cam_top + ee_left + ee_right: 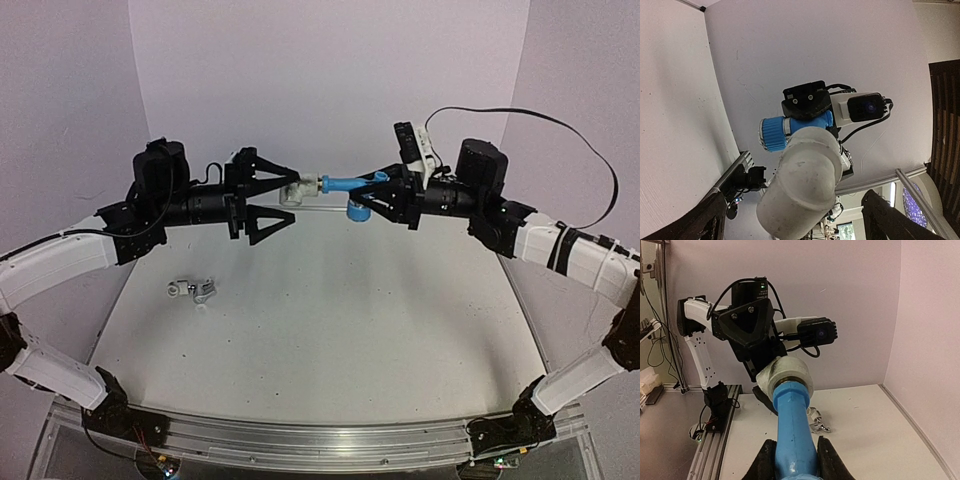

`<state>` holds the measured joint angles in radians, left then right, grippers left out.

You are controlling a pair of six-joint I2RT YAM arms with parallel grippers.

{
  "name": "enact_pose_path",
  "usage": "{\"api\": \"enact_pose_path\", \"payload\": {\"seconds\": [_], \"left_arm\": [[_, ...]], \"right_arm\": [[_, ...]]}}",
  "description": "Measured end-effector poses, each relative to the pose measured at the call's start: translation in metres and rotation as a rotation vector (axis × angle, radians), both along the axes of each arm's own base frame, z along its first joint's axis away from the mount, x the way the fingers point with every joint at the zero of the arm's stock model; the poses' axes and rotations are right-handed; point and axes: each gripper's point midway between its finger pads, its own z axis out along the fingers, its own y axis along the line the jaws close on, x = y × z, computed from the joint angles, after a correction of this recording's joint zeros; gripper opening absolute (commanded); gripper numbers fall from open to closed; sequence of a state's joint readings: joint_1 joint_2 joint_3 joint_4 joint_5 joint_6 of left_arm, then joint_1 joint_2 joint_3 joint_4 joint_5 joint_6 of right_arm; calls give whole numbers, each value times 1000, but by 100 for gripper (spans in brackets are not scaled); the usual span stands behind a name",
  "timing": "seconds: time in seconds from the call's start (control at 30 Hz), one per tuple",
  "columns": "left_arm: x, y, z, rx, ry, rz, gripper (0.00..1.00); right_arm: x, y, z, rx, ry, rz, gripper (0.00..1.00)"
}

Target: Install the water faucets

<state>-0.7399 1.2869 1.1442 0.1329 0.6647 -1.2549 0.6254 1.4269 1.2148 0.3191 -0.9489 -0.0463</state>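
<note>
**DESK:** What is happening above the table (350,330) here?

**PHOTOGRAPHER:** The right gripper (380,196) is pinching the light blue faucet (345,184) by its body. It is holding the faucet level in mid-air, with the far end pointing at the other arm. A white fitting (300,190) is sitting on that end. The left gripper (295,198) is standing with its fingers spread wide, one above the fitting and one below. The left wrist view is showing a clear gap on both sides, so they are touching neither fitting nor faucet.

**DESK:** And the other tap?

**PHOTOGRAPHER:** The silver faucet (195,290) is lying on the table near the left arm, well apart from both grippers.

**DESK:** So what is the step asking for?

**PHOTOGRAPHER:** By my reading, the arms are screwing the fitting onto the blue faucet. How far on it is threaded, I cannot tell. The left fingers should be closing squarely across the fitting's round sides, in line with the faucet's axis, and turning without pushing sideways. The right gripper should be gripping firmly enough that the faucet is not spinning along. A crooked bite is risking a cross-threaded joint or a dropped fitting.
</note>
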Motion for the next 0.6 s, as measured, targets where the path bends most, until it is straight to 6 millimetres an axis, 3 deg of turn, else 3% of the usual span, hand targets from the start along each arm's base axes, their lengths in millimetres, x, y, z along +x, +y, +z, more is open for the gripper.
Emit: {"api": "enact_pose_path", "payload": {"seconds": [0.17,0.23,0.27,0.37,0.43,0.5,0.57,0.6], "left_arm": [[-2,-12,-1,3,-62,-47,69],[-2,-15,2,10,-139,-65,51],[-3,-16,2,12,-160,-74,34],[-5,-23,9,23,-359,-135,8],[-7,-21,18,24,-551,-171,0],[-12,-16,29,18,-791,-199,0],[-12,-13,33,37,-962,-196,0],[-12,-10,40,73,-1140,-190,0]], "right_arm": [[2,7,-8,-8,26,8,0],[1,11,-15,-17,70,26,0],[1,12,-16,-18,84,30,0],[-2,13,-11,-3,163,47,0],[-2,12,5,16,270,63,0],[-10,15,27,39,446,126,0],[-13,17,34,47,570,163,0],[-14,20,37,49,719,203,0]]}}
